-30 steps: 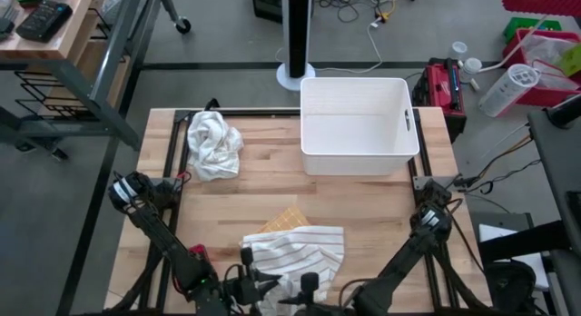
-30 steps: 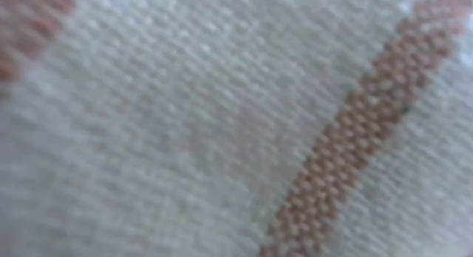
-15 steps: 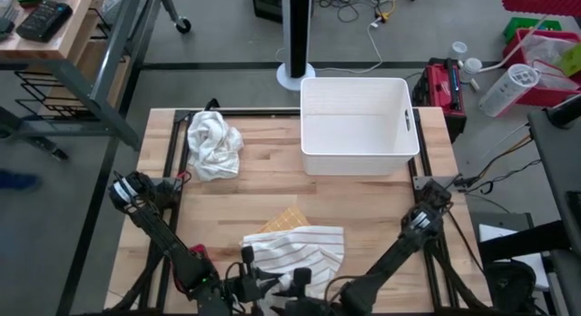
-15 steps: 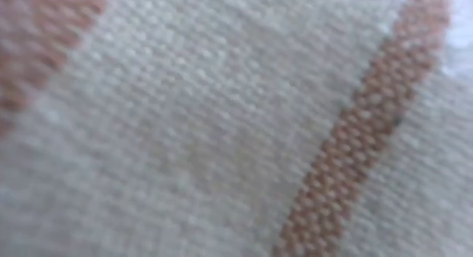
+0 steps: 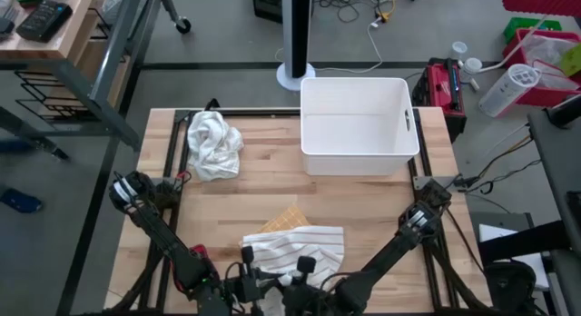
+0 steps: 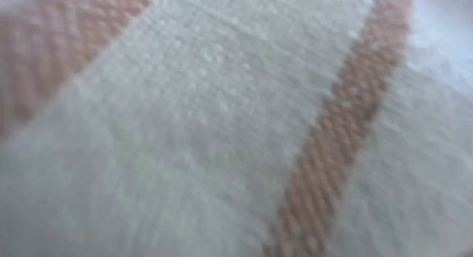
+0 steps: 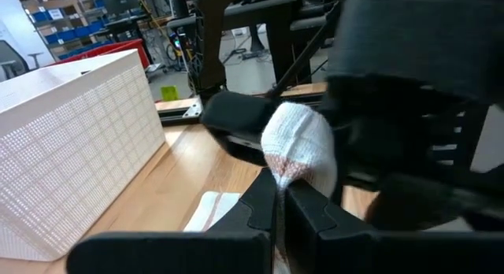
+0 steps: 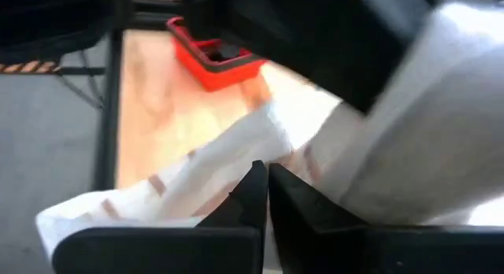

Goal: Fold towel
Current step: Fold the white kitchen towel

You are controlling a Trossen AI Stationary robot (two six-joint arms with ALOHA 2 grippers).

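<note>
Both my grippers sit at the table's near edge. Left gripper (image 7: 279, 207) clenched on the striped towel (image 5: 295, 248), cloth bunched above its tips. Right gripper (image 8: 262, 187) pinched shut on the same towel's edge. Towel lies near-centre of the table (image 5: 363, 207), white bin (image 5: 359, 125) well beyond, crumpled white cloth (image 5: 213, 143) far-left.

Even, bright overhead light — low view a blur, perhaps towel (image 6: 222, 124) weave too close.

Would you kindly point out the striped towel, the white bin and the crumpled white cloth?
striped towel (image 5: 304, 245): high view, middle of its striped top.
white bin (image 5: 358, 159): high view, near wall.
crumpled white cloth (image 5: 214, 145): high view, centre of the heap.
</note>
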